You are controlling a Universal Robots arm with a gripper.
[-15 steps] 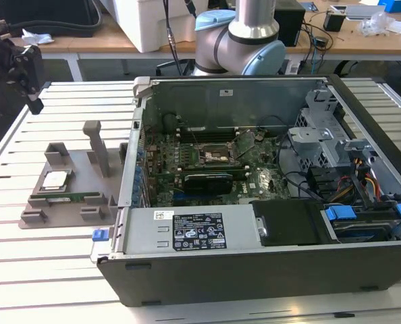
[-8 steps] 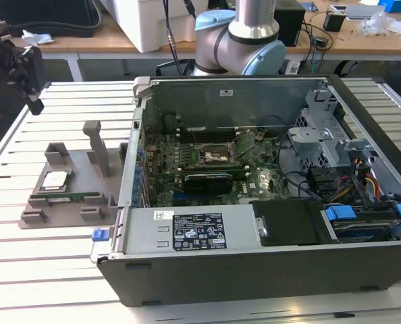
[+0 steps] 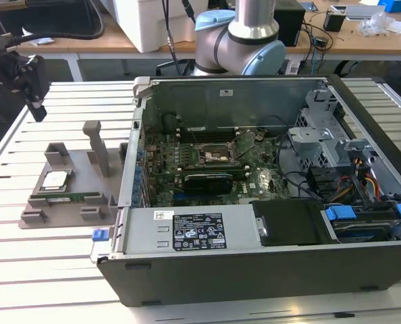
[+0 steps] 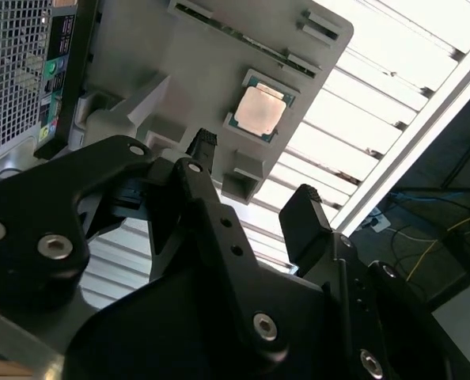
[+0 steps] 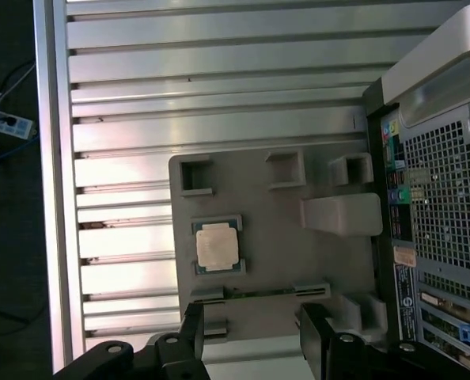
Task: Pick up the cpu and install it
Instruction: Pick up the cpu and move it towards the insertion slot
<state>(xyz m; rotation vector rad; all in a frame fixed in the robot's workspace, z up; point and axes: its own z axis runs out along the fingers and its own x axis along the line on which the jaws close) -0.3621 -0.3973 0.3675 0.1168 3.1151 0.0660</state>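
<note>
Tabletop (image 3: pixel 38 270): one, slatted metal.
Computer case (image 3: pixel 254 270): one, side open, board exposed.
Grey tray (image 5: pixel 274 237): one, just beside case, on exterior view's left.
Hand (image 5: pixel 253 321): one, two fingers spread, empty, hovering over tray, clear of it.
Cpu (image 5: pixel 217 245): one, flat in tray recess, apart from hand.
Risk, judged: chip sits low in recess. Off-centre pinch could tilt or drop it. Fingers may snag recess rim.
</note>
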